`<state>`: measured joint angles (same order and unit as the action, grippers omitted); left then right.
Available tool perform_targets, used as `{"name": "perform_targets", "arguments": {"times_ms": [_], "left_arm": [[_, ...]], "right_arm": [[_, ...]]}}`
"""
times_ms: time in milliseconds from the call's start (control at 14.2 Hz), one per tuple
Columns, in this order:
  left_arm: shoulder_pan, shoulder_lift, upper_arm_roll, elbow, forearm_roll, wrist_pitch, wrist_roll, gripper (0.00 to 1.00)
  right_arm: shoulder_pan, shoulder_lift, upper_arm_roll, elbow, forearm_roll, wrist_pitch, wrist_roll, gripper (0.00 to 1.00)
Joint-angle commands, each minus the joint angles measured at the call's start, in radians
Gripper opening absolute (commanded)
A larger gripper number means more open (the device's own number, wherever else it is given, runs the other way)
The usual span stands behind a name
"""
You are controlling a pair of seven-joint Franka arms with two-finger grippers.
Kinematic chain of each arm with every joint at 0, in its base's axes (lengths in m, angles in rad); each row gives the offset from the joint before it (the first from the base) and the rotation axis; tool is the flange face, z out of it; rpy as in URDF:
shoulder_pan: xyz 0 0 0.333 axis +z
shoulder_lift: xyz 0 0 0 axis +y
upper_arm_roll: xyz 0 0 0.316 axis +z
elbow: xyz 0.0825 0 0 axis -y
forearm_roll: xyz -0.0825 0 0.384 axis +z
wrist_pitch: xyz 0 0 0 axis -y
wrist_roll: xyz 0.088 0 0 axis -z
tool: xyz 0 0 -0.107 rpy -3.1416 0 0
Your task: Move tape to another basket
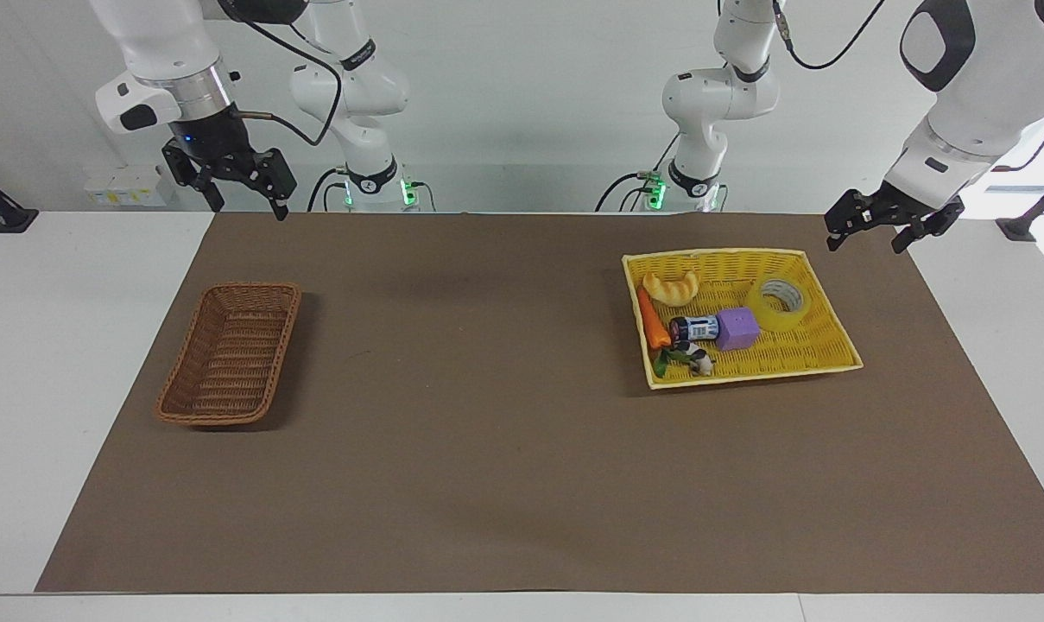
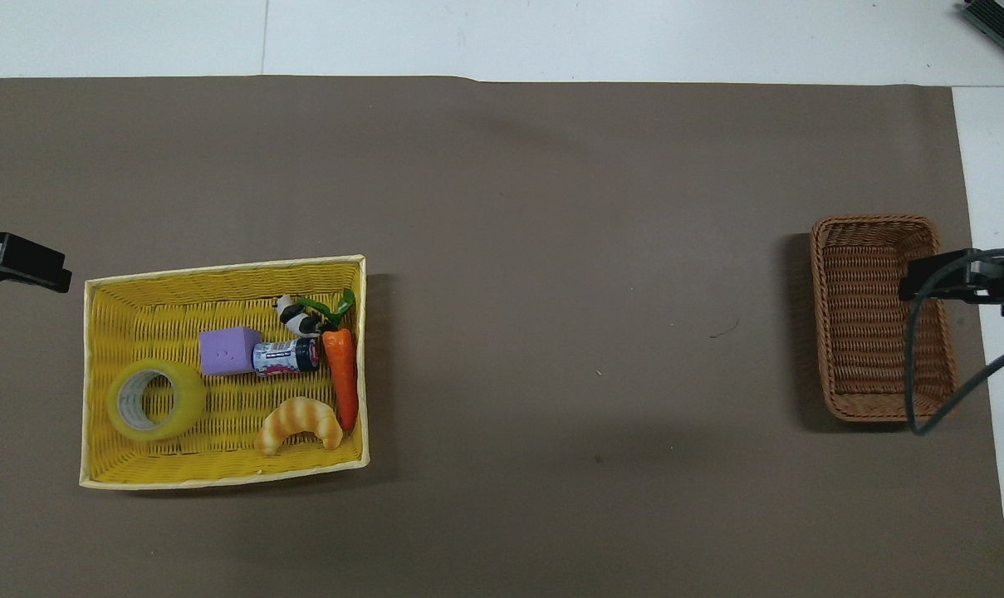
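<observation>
My left gripper [image 1: 893,226] hangs open, just beside the yellow woven tray [image 1: 824,298] holding the translucent yellow tape roll [image 1: 781,302]. My right gripper [image 1: 238,192] hangs open above the brown wicker basket [image 1: 228,354].

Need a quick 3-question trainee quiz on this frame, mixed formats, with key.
1. True or false: the translucent yellow roll of packing tape already lies in the narrow brown woven wicker basket.
2. Multiple choice: in the bright yellow woven tray, which thing lies right beside the tape? A) purple cube B) orange toy carrot C) small panda figure
3. Fill in: both the left gripper and the right gripper hang raised at opposite ends of the table, and each holds ____.

Key: 1 false, the tape is in the yellow tray at the left arm's end, and the wicker basket holds nothing. 2 A. 3 nothing; both are open.
</observation>
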<state>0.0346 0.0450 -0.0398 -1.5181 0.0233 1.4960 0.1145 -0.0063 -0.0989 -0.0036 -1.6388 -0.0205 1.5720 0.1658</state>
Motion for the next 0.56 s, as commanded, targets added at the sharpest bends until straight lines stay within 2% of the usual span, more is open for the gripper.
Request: {"name": "perform_targets", "arguments": {"times_ms": [0, 494], "left_arm": [[0.010, -0.104, 0.003, -0.106, 0.010, 0.032, 0.010, 1.00], [0.011, -0.106, 0.008, -0.116, 0.010, 0.059, 0.005, 1.00]], "right_arm": [[-0.009, -0.010, 0.004, -0.004, 0.014, -0.001, -0.011, 1.00], [-0.009, -0.010, 0.004, -0.004, 0.013, 0.000, -0.011, 1.00]]}}
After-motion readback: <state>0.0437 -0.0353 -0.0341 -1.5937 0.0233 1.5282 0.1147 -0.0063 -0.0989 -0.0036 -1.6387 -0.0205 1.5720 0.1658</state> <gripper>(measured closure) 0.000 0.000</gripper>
